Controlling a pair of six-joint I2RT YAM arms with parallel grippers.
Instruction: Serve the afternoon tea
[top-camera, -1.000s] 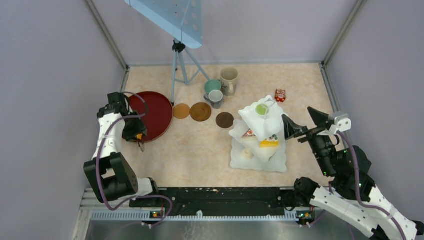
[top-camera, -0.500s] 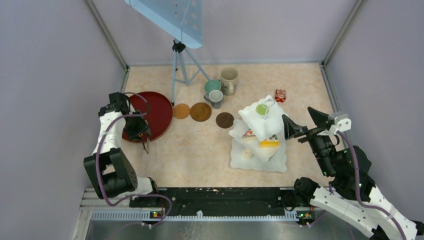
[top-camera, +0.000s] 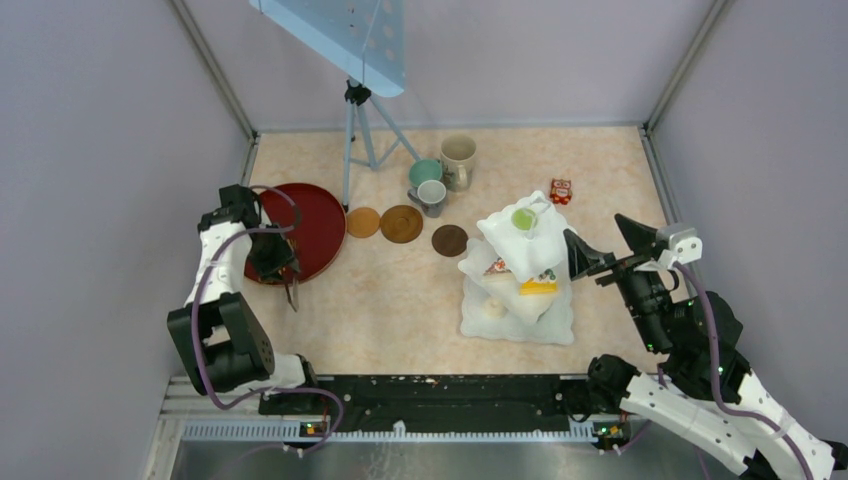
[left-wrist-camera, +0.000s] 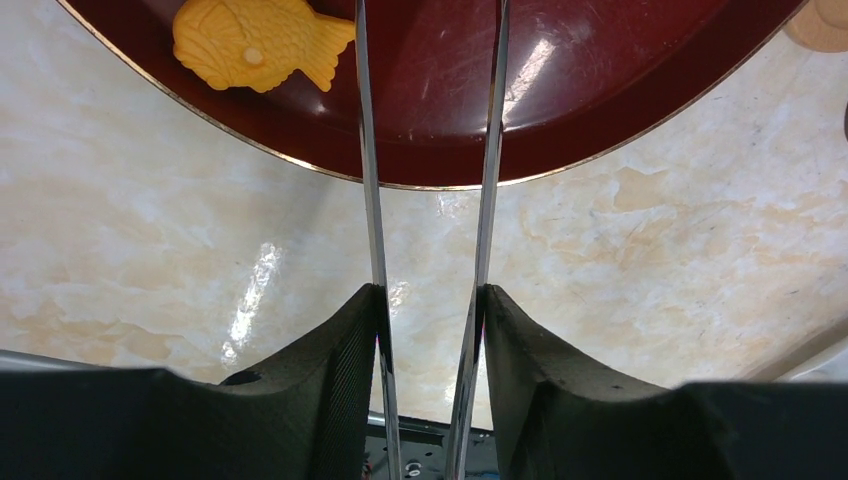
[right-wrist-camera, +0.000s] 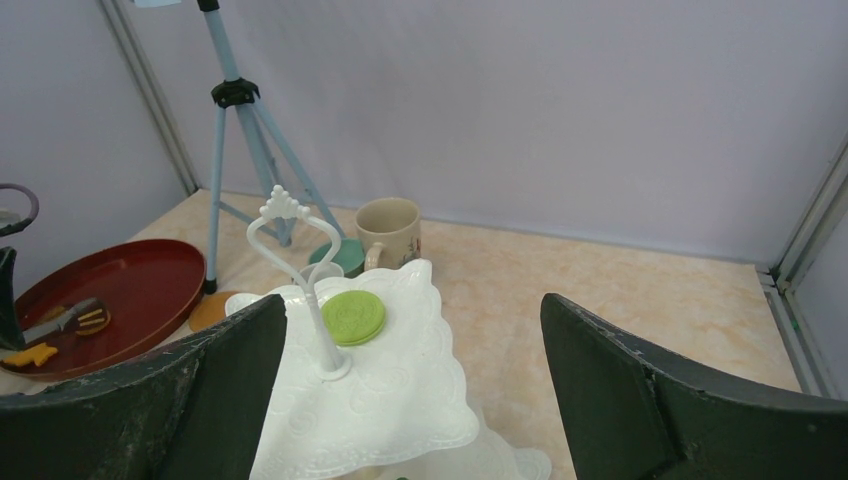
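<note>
My left gripper (top-camera: 272, 262) is closing on the metal tongs (left-wrist-camera: 368, 150) over the near rim of the dark-red tray (top-camera: 310, 230). The tong arms are apart and hold nothing. A yellow fish-shaped cake (left-wrist-camera: 255, 45) lies on the tray left of them. The white three-tier stand (top-camera: 505, 325) carries a green cookie (top-camera: 522, 218) on top and cakes (top-camera: 540, 284) on the middle tier. My right gripper (top-camera: 598, 258) is open and empty just right of the stand. The beige mug (top-camera: 458, 160), teal mug (top-camera: 424, 172) and grey mug (top-camera: 432, 196) stand at the back. Three brown coasters (top-camera: 401, 223) lie left of the stand.
A blue tripod (top-camera: 360, 130) stands at the back between the tray and the mugs. A small red toy (top-camera: 561, 191) lies behind the stand. A brown cookie (right-wrist-camera: 92, 320) also lies on the tray. Walls close in the table on three sides.
My left wrist has shifted a little at the tray's near rim, and the tongs point into the tray. The right arm has not moved.
</note>
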